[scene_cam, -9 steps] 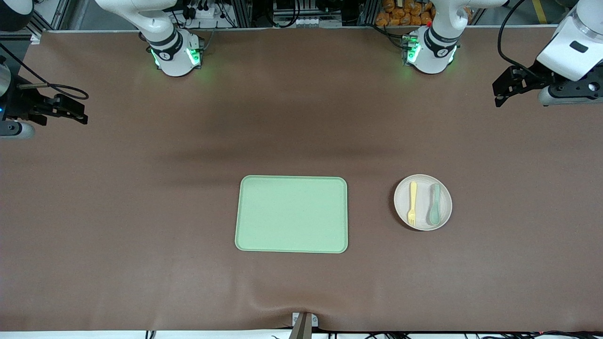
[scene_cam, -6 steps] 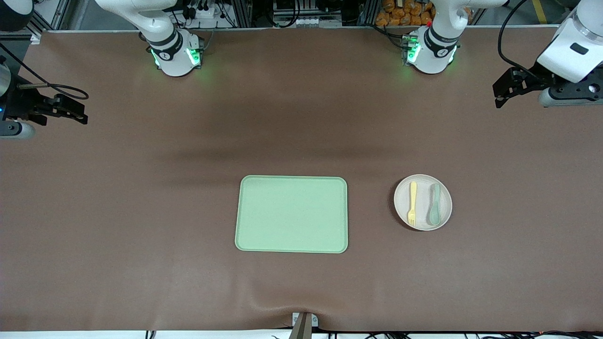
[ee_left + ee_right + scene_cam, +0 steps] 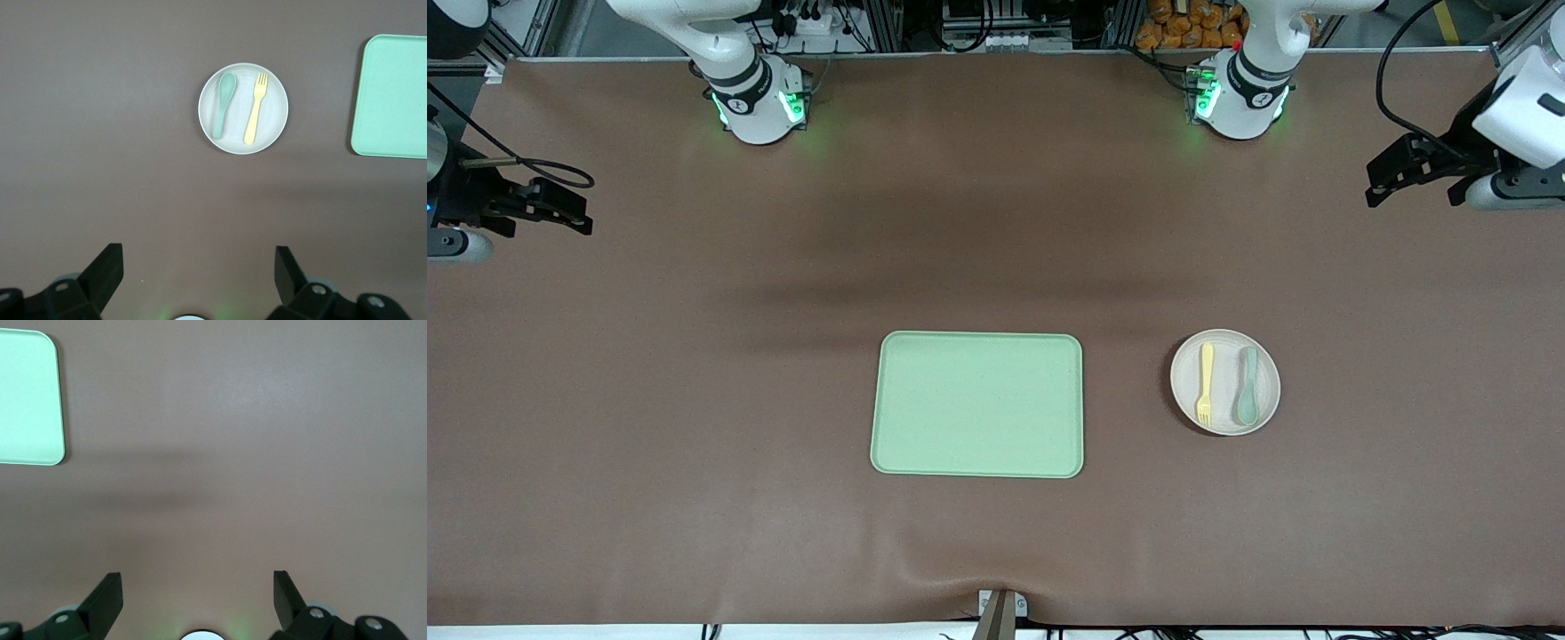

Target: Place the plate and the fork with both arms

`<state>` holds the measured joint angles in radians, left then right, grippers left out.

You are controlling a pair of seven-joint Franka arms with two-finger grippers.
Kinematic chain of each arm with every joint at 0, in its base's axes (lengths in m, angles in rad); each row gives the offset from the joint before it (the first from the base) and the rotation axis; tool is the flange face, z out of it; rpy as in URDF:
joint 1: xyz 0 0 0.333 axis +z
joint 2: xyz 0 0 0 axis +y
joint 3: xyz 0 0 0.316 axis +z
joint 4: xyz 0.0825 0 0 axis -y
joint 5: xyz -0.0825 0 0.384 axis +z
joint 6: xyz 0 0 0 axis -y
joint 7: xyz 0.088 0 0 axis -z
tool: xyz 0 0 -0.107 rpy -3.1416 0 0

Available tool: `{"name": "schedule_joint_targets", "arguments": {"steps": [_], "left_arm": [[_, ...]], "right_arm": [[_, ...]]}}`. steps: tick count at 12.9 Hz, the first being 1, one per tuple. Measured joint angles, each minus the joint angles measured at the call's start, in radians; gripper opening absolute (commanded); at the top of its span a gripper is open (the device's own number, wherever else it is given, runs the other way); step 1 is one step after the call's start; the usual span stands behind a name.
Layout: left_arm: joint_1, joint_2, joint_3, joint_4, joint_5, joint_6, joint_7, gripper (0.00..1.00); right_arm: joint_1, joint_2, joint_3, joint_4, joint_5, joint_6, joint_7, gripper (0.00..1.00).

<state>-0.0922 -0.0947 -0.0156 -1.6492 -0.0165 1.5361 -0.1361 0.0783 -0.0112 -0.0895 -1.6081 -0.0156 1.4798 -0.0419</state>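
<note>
Two grippers wide open, empty: left gripper (image 3: 1376, 184) upper right of frame, right gripper (image 3: 580, 216) upper left. Fork (image 3: 1205, 382) beside spoon (image 3: 1247, 385) on plate (image 3: 1224, 340), right of tray (image 3: 976, 404). Nothing grasped yet; next, probably reaching for the plate.

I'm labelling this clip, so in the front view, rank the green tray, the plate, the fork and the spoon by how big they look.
1. green tray
2. plate
3. fork and spoon, lying on the plate: near alike, the fork perhaps slightly longer, the spoon broader at its bowl; too close to rank.
</note>
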Motion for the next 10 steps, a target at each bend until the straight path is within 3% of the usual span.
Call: {"name": "schedule_joint_targets", "arguments": {"steps": [2, 6, 10], "left_arm": [[0.012, 0.012, 0.002, -0.075, -0.007, 0.092, 0.000, 1.00], [0.015, 0.073, 0.001, -0.328, -0.004, 0.446, 0.000, 1.00], [0.052, 0.297, 0.002, -0.396, -0.001, 0.743, 0.003, 1.00]], "right_arm": [[0.000, 0.000, 0.000, 0.000, 0.000, 0.000, 0.000, 1.00], [0.000, 0.000, 0.000, 0.000, 0.000, 0.002, 0.000, 1.00], [0.000, 0.000, 0.000, 0.000, 0.000, 0.002, 0.000, 1.00]]}}
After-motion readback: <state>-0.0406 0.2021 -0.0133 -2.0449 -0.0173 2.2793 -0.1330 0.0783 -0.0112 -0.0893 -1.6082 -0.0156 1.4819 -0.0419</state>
